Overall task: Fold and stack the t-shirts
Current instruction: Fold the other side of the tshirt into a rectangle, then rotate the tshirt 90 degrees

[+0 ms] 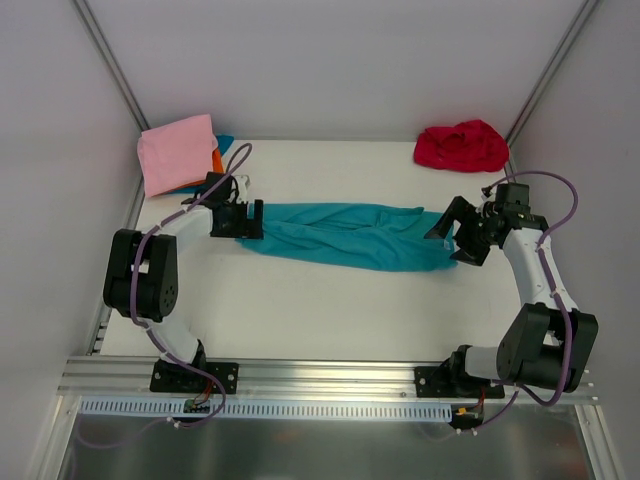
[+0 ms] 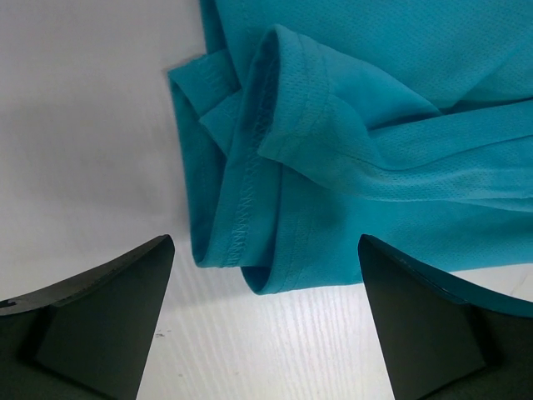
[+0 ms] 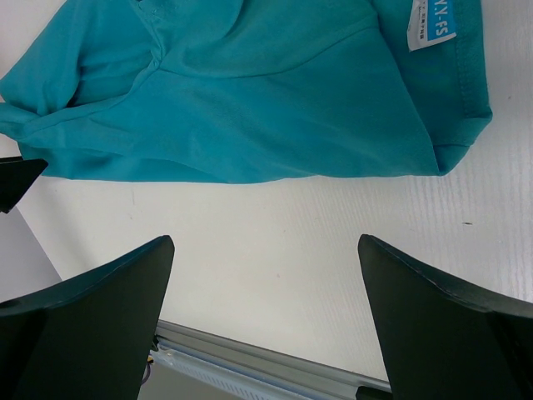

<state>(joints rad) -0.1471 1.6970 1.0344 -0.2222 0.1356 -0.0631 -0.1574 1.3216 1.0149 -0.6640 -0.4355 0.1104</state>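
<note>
Teal soft-cloth t-shirt [image 1: 345, 236] lies as a long rumpled band across mid-frame in the top view, flat on the white tabletop [image 1: 330, 310]. Left fingers [image 2: 100, 325] sit at its left end and right fingers [image 3: 92, 325] at its right end. Both pairs are spread wide, holding nothing.

Pink folded t-shirt [image 1: 178, 152] is in the upper left, red crumpled t-shirt [image 1: 462, 146] in the upper right, both well apart from the work.

Step in hand, as I read it: grip the left end & tidy it before folding.
- Left wrist view: stitched hems bunched in several layers at frame centre. Come straight down & pinch all layers together, else only the top ply lifts.
- Right wrist view: cloth is in the upper half, white neck label [image 3: 431, 21] upper right, bare tabletop btwn the fingers. Would need to reach fwd onto the cloth edge before closing.
- Close the left side only and keep the right open and still.
</note>
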